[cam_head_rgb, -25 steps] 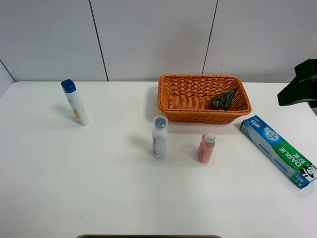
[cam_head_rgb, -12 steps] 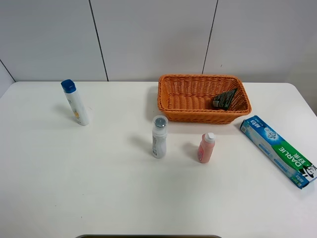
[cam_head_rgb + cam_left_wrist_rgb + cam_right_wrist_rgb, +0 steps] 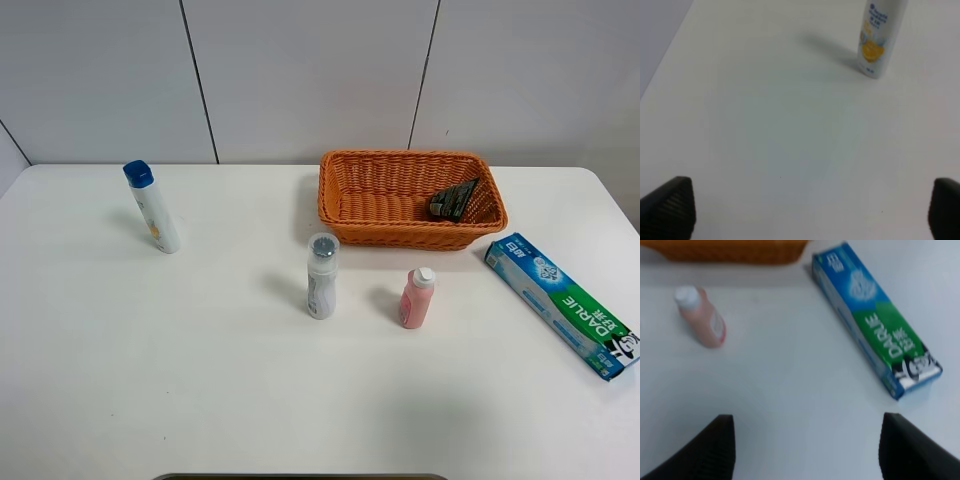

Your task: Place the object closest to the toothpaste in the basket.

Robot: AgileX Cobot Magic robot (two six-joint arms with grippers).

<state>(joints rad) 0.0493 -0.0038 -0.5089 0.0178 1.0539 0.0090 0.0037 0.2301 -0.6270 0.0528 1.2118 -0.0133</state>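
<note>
Near the white surface's point(image 3: 200, 380) right edge lies the blue-green "DARLIE" toothpaste box point(image 3: 560, 304); the small pink bottle point(image 3: 416, 298) stands nearest it, before the orange wicker basket point(image 3: 345, 195). Both hands point(image 3: 805, 210) point(image 3: 805, 450) hover spread.

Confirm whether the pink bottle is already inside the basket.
No, the pink bottle stands upright on the table, in front of the basket and apart from it.
</note>
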